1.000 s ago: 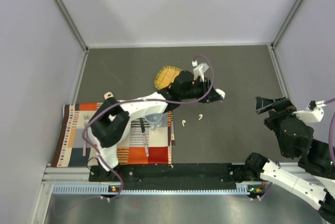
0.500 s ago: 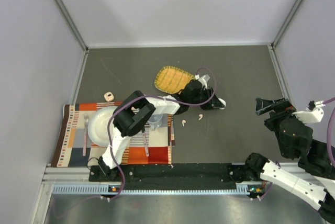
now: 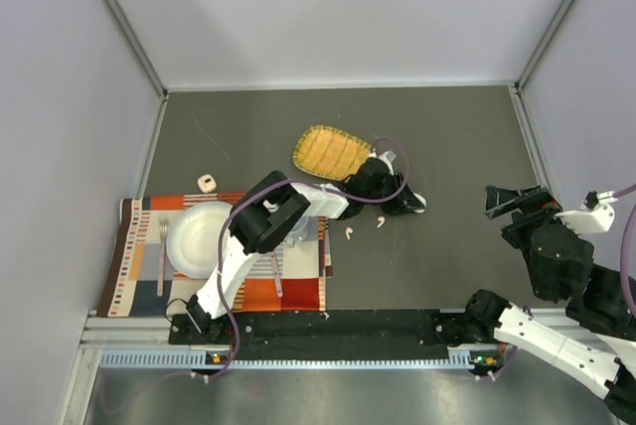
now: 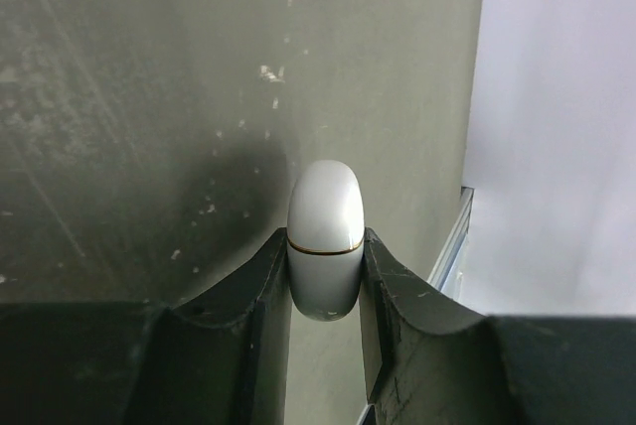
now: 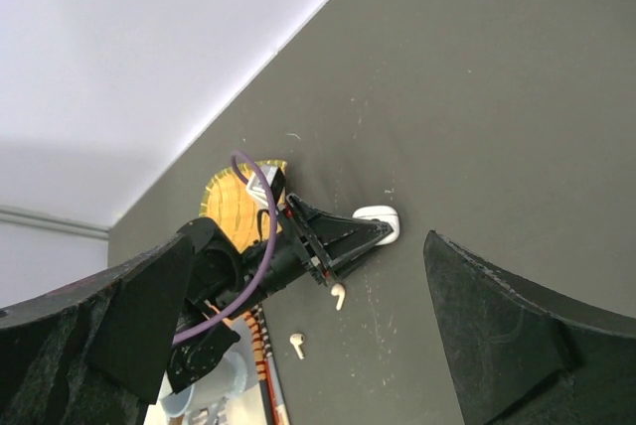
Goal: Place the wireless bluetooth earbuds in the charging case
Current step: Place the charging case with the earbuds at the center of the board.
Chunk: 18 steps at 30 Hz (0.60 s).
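The charging case (image 4: 325, 238) is glossy, smooth white plastic with a thin gold seam. The tabletop (image 4: 129, 127) looks matt, dark and scuffed. The tray (image 3: 330, 152) is woven.

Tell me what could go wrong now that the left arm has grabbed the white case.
The charging case is smooth and rounded, pinched by the left gripper only at its lower part, so it might squirt out. The two earbuds lie loose right beside that arm; a sweep could scatter them.

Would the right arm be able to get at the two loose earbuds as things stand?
Probably yes: the right gripper is open and empty, and bare table lies between it and the earbuds.
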Each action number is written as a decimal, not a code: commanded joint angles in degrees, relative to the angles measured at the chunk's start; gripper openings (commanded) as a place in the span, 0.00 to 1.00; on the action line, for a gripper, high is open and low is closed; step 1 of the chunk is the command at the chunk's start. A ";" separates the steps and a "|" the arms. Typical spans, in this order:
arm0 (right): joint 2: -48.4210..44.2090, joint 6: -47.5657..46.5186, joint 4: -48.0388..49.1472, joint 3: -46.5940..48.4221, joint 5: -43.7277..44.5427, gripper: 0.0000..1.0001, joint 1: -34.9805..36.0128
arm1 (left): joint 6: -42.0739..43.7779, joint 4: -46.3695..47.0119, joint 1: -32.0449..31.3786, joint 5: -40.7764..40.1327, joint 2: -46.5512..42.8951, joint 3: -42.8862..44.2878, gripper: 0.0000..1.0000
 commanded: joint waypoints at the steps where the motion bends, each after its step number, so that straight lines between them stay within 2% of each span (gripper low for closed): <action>1: -0.54 -0.32 0.31 -0.21 1.08 0.99 -0.38 | -1.43 1.98 -0.08 -0.36 0.40 1.57 0.21; 3: -0.72 -0.23 0.31 -0.39 1.08 0.99 -0.38 | -1.00 1.11 -0.17 -0.63 0.04 0.69 0.27; 8: -1.59 -0.58 0.40 -0.74 0.64 0.99 -0.38 | 1.11 -1.27 0.18 -3.26 -1.80 -0.63 0.37; 10: -2.21 -0.85 0.40 -0.92 0.55 0.99 -0.38 | 2.51 -3.19 0.19 -4.05 -2.42 -0.46 0.45; 14: -3.26 -0.67 0.40 -1.18 0.29 0.99 -0.38 | 4.54 -6.45 0.45 -5.81 -3.29 0.33 0.47; 18: -3.97 -0.76 0.31 -1.27 0.20 0.99 -0.38 | 8.14 -10.93 0.54 -6.69 -4.26 1.91 0.55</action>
